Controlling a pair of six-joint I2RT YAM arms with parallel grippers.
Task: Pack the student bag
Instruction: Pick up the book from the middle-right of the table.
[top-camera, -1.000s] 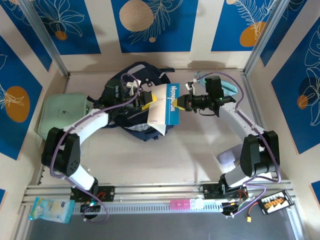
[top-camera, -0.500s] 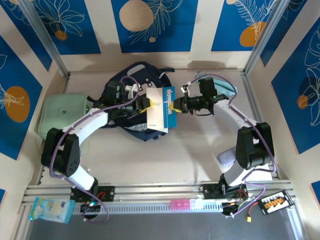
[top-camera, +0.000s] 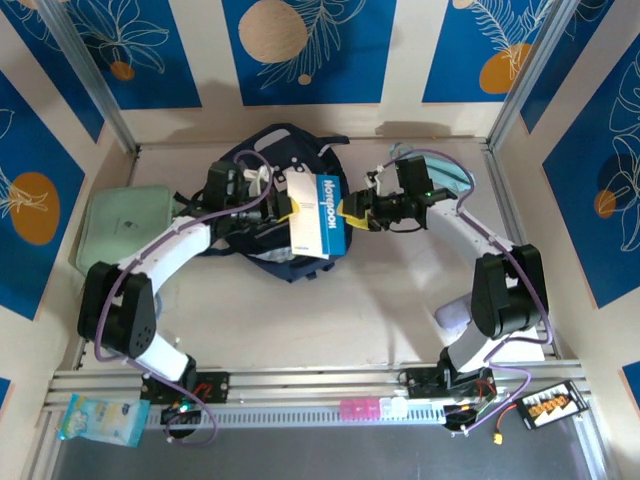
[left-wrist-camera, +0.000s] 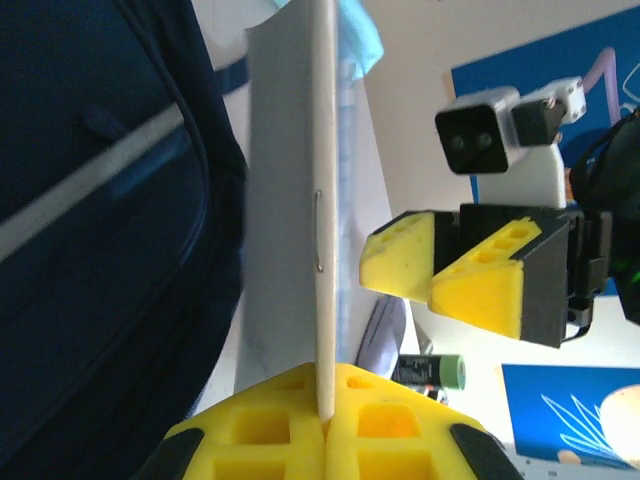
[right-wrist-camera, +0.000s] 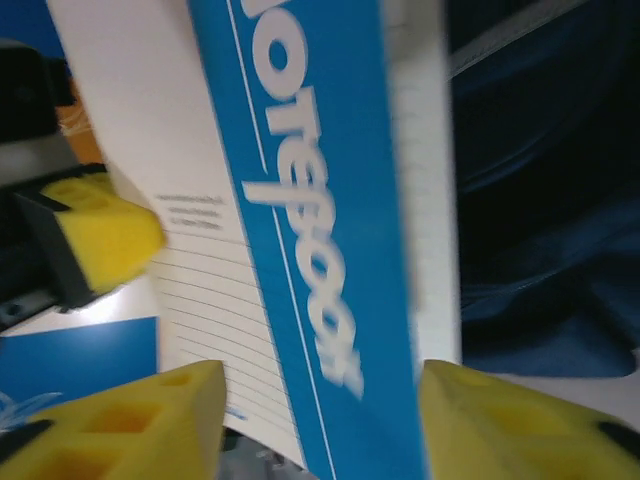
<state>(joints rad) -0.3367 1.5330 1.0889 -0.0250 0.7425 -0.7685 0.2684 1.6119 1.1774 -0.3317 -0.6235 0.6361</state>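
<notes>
Notebook (top-camera: 322, 215) swung toward student bag (top-camera: 285, 145) — left end effector (top-camera: 292, 210) clamps it, right end effector (top-camera: 350, 213) apart.

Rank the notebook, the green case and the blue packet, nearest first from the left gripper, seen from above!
1. The notebook, clamped in the left gripper.
2. The green case, by the left wall.
3. The blue packet, in the bottom-left corner.

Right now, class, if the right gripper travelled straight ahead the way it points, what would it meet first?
Most likely the blue-and-white paper notebook. It stands on edge just ahead of the open jaws of the right gripper, pinched by the left gripper. The navy-blue fabric backpack lies behind it. The exact gap is unclear.
</notes>
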